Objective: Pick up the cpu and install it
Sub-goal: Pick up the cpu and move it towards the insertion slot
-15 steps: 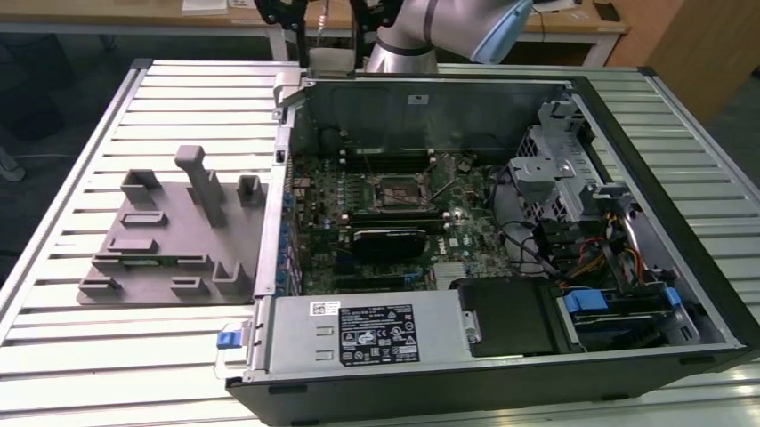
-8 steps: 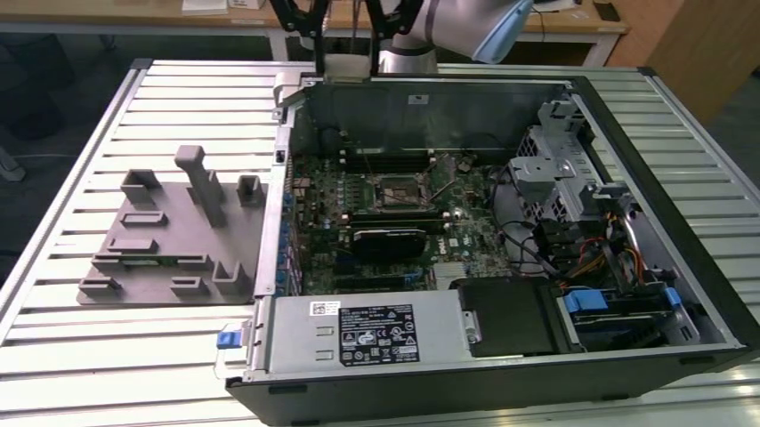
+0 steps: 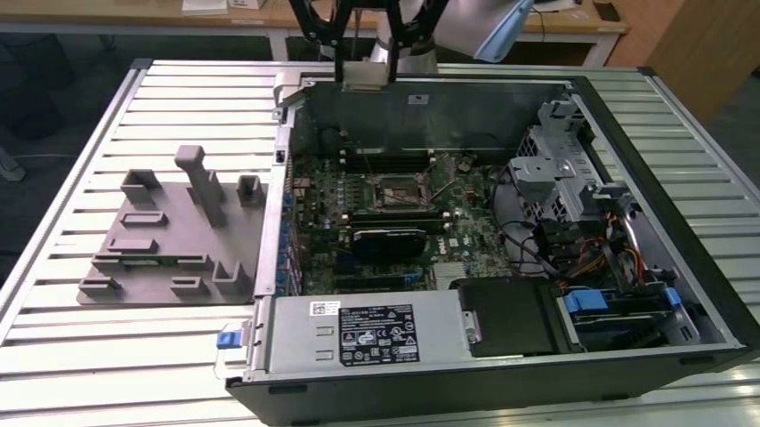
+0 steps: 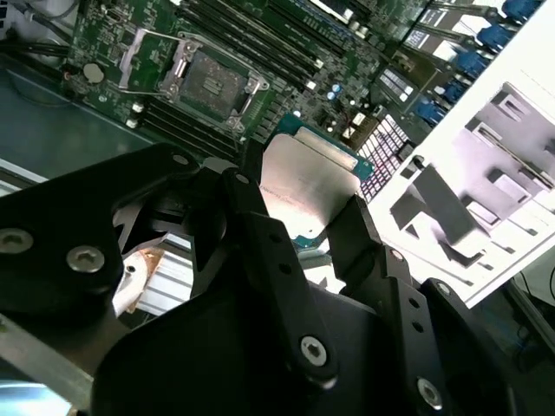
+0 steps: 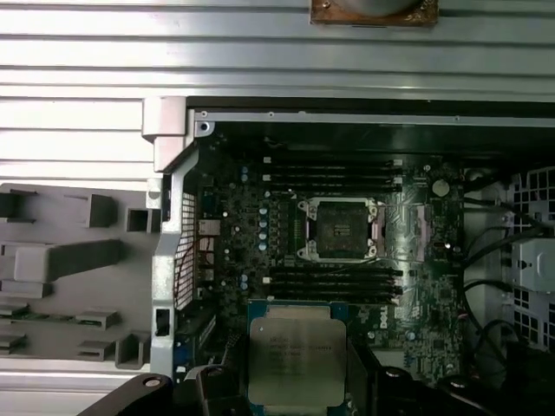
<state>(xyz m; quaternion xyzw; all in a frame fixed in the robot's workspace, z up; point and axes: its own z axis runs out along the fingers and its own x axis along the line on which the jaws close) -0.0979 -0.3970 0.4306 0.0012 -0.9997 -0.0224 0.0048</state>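
Observation:
My gripper is shut on the cpu, a flat square chip with a silver-grey metal top and green edge, one black finger on each side. In the first wrist view the cpu sits between the fingers of the gripper, offset from the motherboard socket. That socket is a square metal-framed recess, apart from the chip. In the exterior view the gripper hangs high over the far wall of the case, with the cpu at its tip and the socket well below.
The open computer case lies on a slatted metal table. A grey plastic fixture tray with upright posts stands at the exterior view's left. Inside the case are a power supply, drive cage and cables.

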